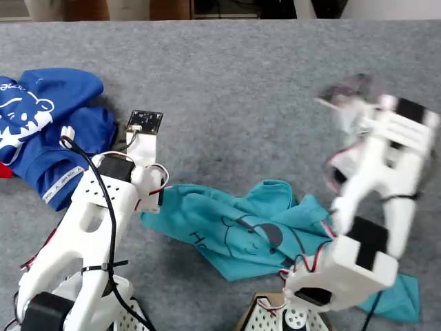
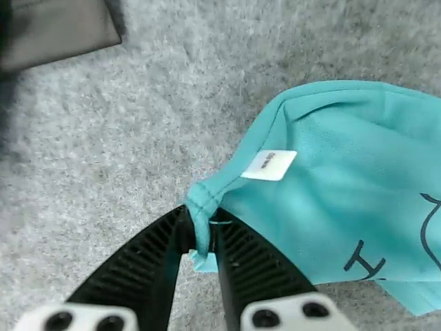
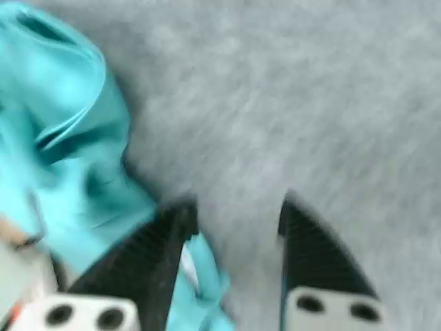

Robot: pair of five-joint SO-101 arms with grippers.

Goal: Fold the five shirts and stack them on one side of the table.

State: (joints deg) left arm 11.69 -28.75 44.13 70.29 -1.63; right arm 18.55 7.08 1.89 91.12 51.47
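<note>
Table: We see a grey, carpet-like table (image 1: pixel 262 89) from above, with two white arms rising from its near edge.

Teal shirt: A teal shirt (image 1: pixel 255 231) lies crumpled and unfolded near the middle of the table. It reaches from the left arm across to the right arm's base. We make out a dark line drawing on its front, and in the left wrist view a small white label (image 2: pixel 270 165) sewn close to one edge.

Left gripper: The left gripper (image 2: pixel 200 233) has its black fingers pressed together on a bunched bit of the teal shirt's hem. In the high view we place this pinch at the shirt's left end, low over the table.

Right gripper: The right gripper (image 3: pixel 236 207) has its fingers partly open with bare grey table between them. We see teal cloth just beside one finger, though we cannot tell whether the two are touching.

Blue shirt: A blue shirt (image 1: pixel 48 138) with a white print sits bunched at the table's left edge, well apart from the teal one and beside the left arm.

Red cloth: We see a sliver of red cloth (image 1: pixel 4 170) under the blue shirt at the left edge of the high view.
</note>
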